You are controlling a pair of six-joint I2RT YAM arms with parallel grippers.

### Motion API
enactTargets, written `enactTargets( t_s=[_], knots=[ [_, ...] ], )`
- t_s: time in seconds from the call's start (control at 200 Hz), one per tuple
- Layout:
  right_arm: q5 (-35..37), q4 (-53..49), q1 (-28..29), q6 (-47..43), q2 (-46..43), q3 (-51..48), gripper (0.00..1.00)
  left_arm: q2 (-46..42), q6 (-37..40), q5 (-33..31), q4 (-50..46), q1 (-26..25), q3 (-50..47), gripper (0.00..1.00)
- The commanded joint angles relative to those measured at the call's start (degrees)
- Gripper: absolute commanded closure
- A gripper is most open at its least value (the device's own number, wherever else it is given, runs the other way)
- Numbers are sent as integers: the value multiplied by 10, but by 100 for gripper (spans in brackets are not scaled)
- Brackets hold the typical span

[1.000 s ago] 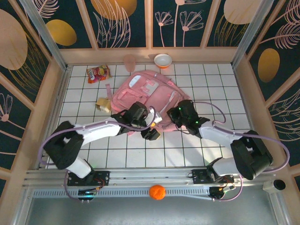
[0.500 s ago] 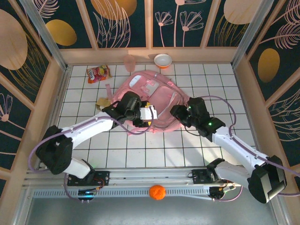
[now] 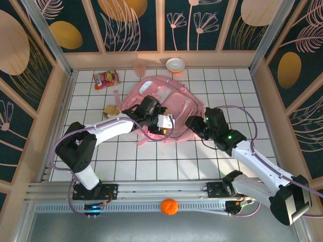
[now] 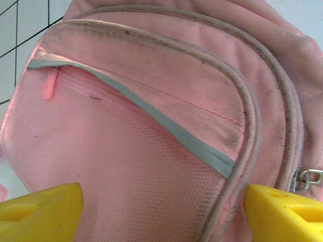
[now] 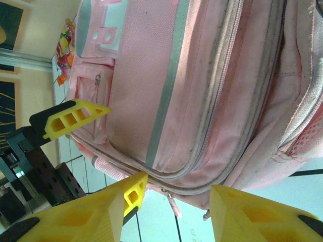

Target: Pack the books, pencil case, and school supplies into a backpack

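From above and behind the arm bases, the overhead camera looks down and forward over the whole tiled table, far enough back to take in both arms. The left wrist camera peers past the left gripper from very close, with the backpack just ahead of its spread fingertips. The right wrist camera sits a little farther back behind the right gripper, and the left gripper is up and to the left of its parted tips. All three views share the backpack.

No lettering is showing clearly enough to read. The red-orange snack packet is carrying print that is blurring into colour patches, and the pink backpack is offering no legible label.
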Motion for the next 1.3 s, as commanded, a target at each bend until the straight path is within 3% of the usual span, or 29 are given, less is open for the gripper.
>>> enactTargets(
  t_s=[0.0,0.18,0.275,0.4,0.55,0.716,0.881,1.296],
  knots=[
    [10,-7,-3,-15,-9,-11,52,17,31,35,-28,0,9,17],
    [7,1,-2,-12,-9,-16,52,39,29,33,-20,0,13,19],
    [7,1,-3,-12,-10,-16,52,58,27,19,-1,0,15,25],
    [8,-6,-3,-20,-16,-13,52,58,-5,29,18,-1,22,61],
    [24,-25,8,-44,-34,-9,52,10,-132,83,56,2,16,100],
    [65,-41,77,-73,-46,0,54,-56,-273,128,124,7,-8,100],
    [123,-47,158,-78,-40,-1,54,-72,-344,131,148,10,-3,100],
    [186,3,166,-141,72,39,55,-67,-384,164,154,14,14,100]
  ],
)
